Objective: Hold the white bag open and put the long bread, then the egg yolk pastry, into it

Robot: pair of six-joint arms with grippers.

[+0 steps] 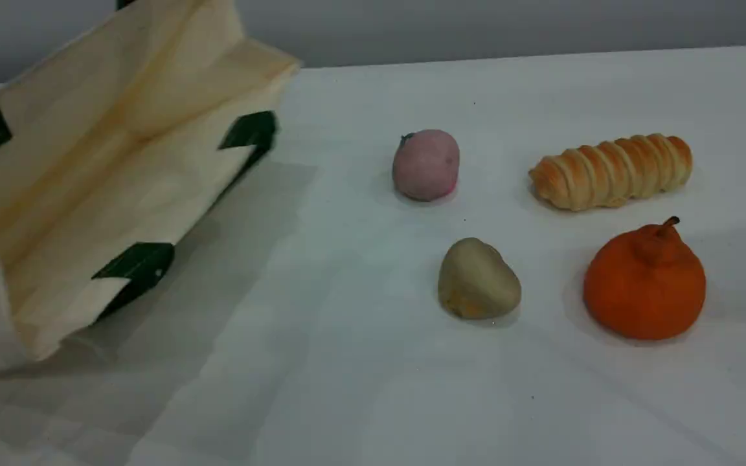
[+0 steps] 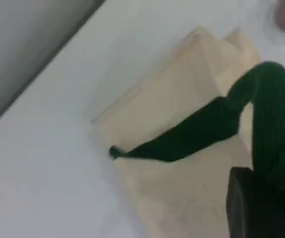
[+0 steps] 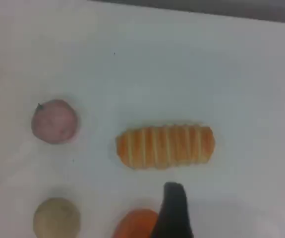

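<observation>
The left gripper (image 2: pixel 261 208) is clamped on the bag's (image 1: pixel 120 149) green handle (image 2: pixel 192 134), which only its wrist view shows. The right gripper (image 3: pixel 174 218) hangs spread wide, holding nothing, near the ridged golden bread (image 1: pixel 611 171). The scene view shows no arms. In it the cream bag gapes open at left, well apart from the bread and the beige pastry (image 1: pixel 478 279).

The bag (image 1: pixel 107 162) runs off the scene view's left and top edges. The right wrist view's bottom edge cuts the pastry (image 3: pixel 56 218) and the orange fruit (image 3: pixel 132 224).
</observation>
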